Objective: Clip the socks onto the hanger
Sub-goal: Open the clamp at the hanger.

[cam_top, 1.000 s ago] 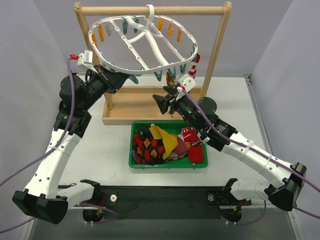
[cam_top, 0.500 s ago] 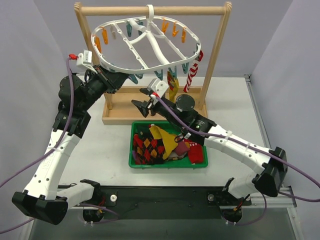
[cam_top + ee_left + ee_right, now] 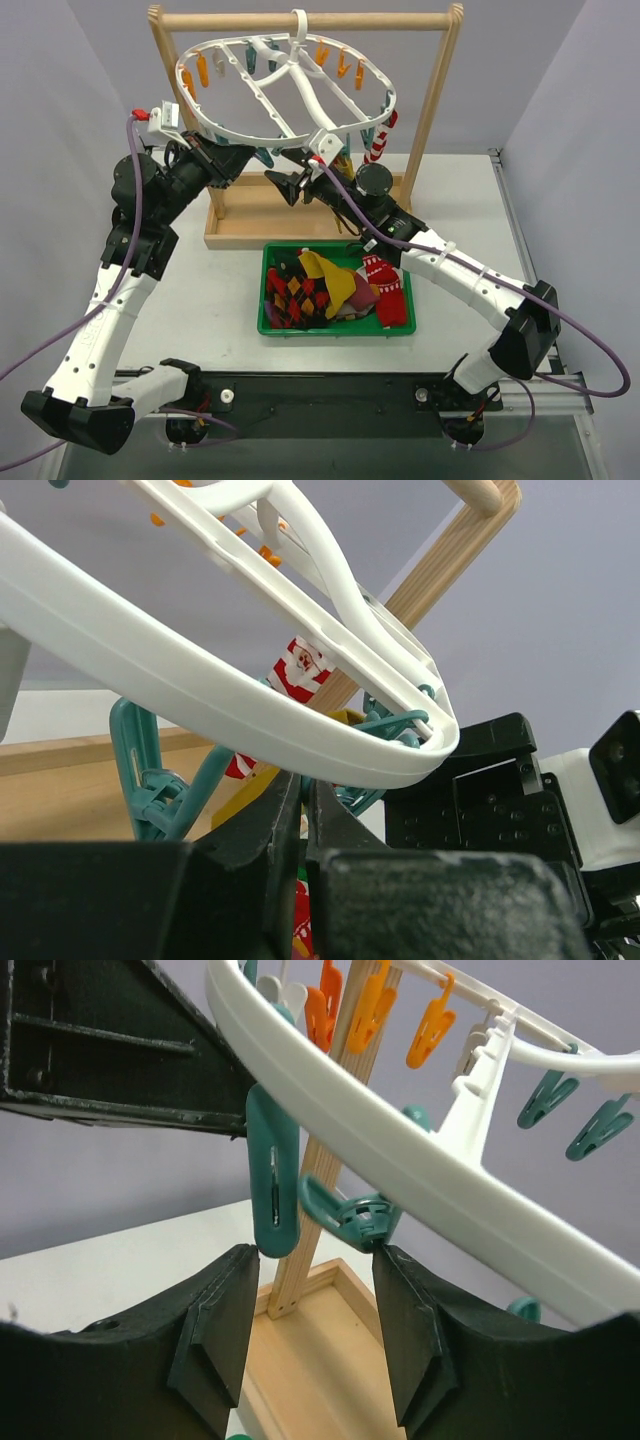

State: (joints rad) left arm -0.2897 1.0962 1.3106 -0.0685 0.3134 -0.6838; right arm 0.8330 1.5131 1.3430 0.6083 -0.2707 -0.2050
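The white oval hanger hangs from the wooden bar, with teal and orange clips round its rim. A red-white striped sock hangs from its right side. Several more socks lie in the green bin. My left gripper is shut at the front-left rim; in the left wrist view its jaws meet under the rim. My right gripper is open just below the front rim. In the right wrist view its fingers straddle a dangling teal clip without touching it.
The wooden rack stands on a shallow wooden tray behind the green bin. Its left post shows behind the clip. The two grippers are close together under the hanger. A Santa-patterned sock hangs beyond the rim.
My right arm has swung left and up, from beside the hanging socks to under the hanger's front rim. The hanger has swayed. My left arm has barely moved.
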